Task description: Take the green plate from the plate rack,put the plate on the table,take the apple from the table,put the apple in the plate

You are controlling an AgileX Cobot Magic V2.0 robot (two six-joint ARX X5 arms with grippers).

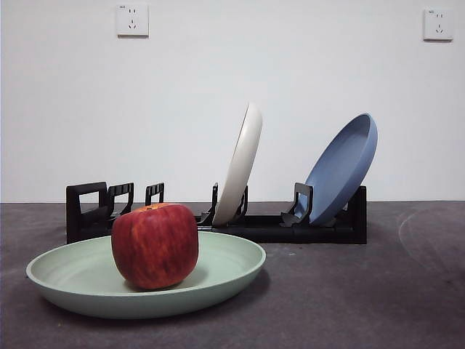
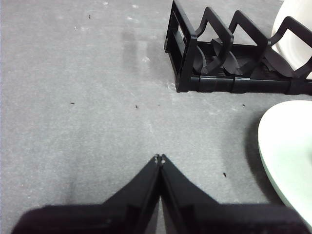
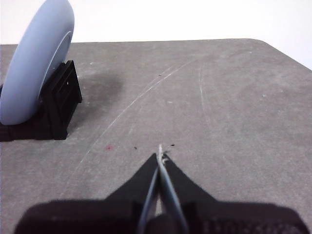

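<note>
1. Grey table (image 1: 378,291) against a white wall.
2. Green plate (image 1: 73,273) lies flat at lower left, apple (image 1: 155,246) upright inside it.
3. Black plate rack (image 1: 320,229) behind holds a cream plate (image 1: 242,163) and a blue plate (image 1: 341,167).
4. Left gripper (image 2: 160,158) and right gripper (image 3: 160,155): jaws pressed together, empty, over bare table.

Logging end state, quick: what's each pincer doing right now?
Left pincer: closed, empty, over bare table near the rack.
Right pincer: closed, empty, over the table beside the blue plate.
</note>
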